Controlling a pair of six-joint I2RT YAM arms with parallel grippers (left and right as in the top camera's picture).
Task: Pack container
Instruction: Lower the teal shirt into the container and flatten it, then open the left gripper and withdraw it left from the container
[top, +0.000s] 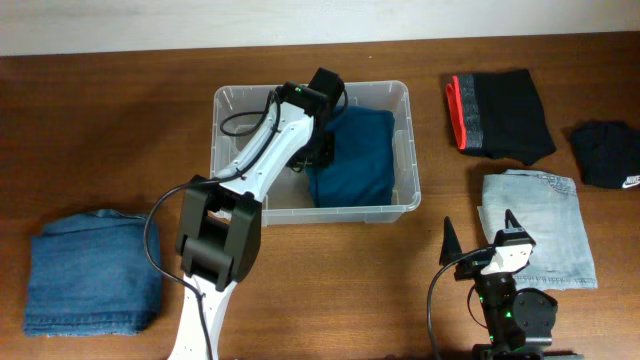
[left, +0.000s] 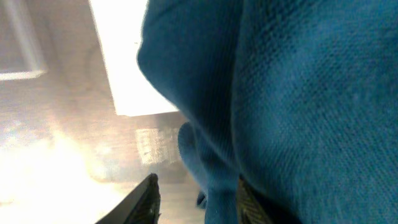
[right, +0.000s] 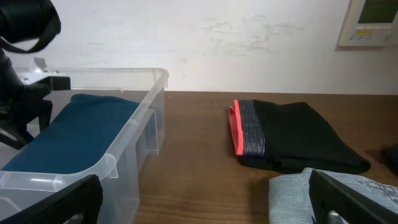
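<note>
The container (top: 228, 150) is a clear plastic bin in the middle of the table. A folded teal garment (top: 355, 158) lies in its right half. My left gripper (top: 322, 150) reaches down inside the bin at the garment's left edge. In the left wrist view its fingers (left: 198, 200) are apart, with a fold of the teal garment (left: 298, 99) hanging between them against the right finger. The bin's white label (left: 127, 56) shows beneath. My right gripper (top: 480, 238) is open and empty near the front edge, and its fingers (right: 202, 199) frame bare table.
Folded dark blue jeans (top: 90, 270) lie at the front left. A black garment with a red band (top: 500, 112) and a small black item (top: 608, 152) lie at the back right. Light denim (top: 540, 228) lies beside my right gripper.
</note>
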